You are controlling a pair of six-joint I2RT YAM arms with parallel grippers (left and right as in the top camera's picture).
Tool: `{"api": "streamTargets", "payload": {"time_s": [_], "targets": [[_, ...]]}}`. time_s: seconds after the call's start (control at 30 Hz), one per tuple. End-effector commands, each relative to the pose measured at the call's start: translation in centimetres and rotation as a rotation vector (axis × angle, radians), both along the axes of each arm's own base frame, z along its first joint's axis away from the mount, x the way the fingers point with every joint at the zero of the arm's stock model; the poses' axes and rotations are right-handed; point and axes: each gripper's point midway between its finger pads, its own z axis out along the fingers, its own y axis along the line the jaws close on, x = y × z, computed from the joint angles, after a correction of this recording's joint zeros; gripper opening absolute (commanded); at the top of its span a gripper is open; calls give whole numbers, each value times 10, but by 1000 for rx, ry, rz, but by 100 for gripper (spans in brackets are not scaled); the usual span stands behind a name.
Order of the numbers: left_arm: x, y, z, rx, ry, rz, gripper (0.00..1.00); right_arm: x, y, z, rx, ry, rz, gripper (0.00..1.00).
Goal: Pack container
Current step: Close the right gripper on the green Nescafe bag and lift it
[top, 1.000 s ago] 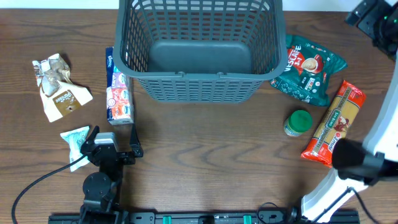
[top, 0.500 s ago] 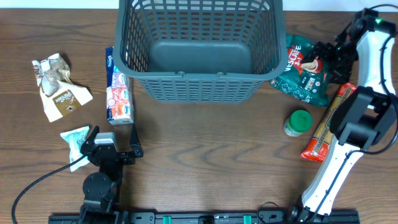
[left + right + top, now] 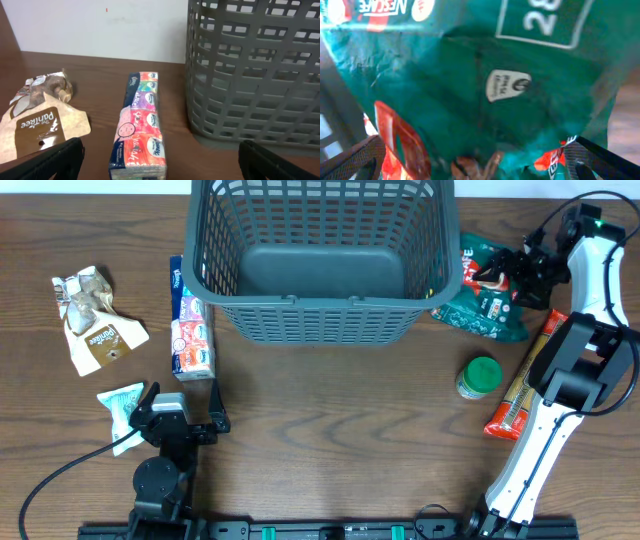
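brown wood-grain table (image 3: pixel 330 430) carries everything. far left lies a crumpled brown-and-white snack bag (image 3: pixel 95 320). nearer the front edge, a small pale teal sachet (image 3: pixel 120 408) sits just beside the left gripper (image 3: pixel 182 395). that gripper's fingers (image 3: pixel 50 162) stand wide apart with nothing between them, pointing toward the back of the table. ahead of it a colourful tissue pack (image 3: pixel 190 320) lies flat, lengthwise front to back, just beside the left wall of the container (image 3: pixel 320 304). whether the two touch i cannot tell. the container, dark grey with slotted sides, stands upright at the back middle of the table. its far rim is cut off by the top of the overhead view and its solid floor shows. at its right front corner lies a green nescafe bag (image 3: pixel 485 305), whose edge appears to meet the rim. the right gripper (image 3: pixel 512 275) sits over this bag. in the right wrist view the bag fills the frame between the two fingers (image 3: pixel 357 157), which stand wide apart, and i cannot tell whether they touch the foil. nearer the front a jar with a green lid (image 3: pixel 480 377) stands upright, apart from the bag. just right of it a red-and-yellow pasta packet (image 3: pixel 515 412) lies slantwise, partly hidden by the white right arm (image 3: pixel 540 460).
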Motion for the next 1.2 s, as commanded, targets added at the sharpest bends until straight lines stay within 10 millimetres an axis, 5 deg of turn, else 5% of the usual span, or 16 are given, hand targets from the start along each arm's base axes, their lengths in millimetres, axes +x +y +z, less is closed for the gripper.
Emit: {"api": "streamTargets", "payload": {"time_s": [0.0, 0.37, 0.73, 1.03, 1.17], "targets": [[-1, 2, -16, 5, 53, 11, 99, -14, 31, -61, 139, 95, 61, 99], [-1, 2, -16, 4, 53, 11, 99, -43, -22, -82, -160, 323, -154, 99], [-1, 2, -15, 4, 52, 11, 98, -61, -60, -80, -143, 350, -235, 99], [-1, 2, -15, 4, 52, 11, 99, -48, -43, -75, -34, 244, -107, 97], [-1, 2, -15, 4, 51, 11, 99, -39, -29, -73, -8, 208, -67, 73]]}}
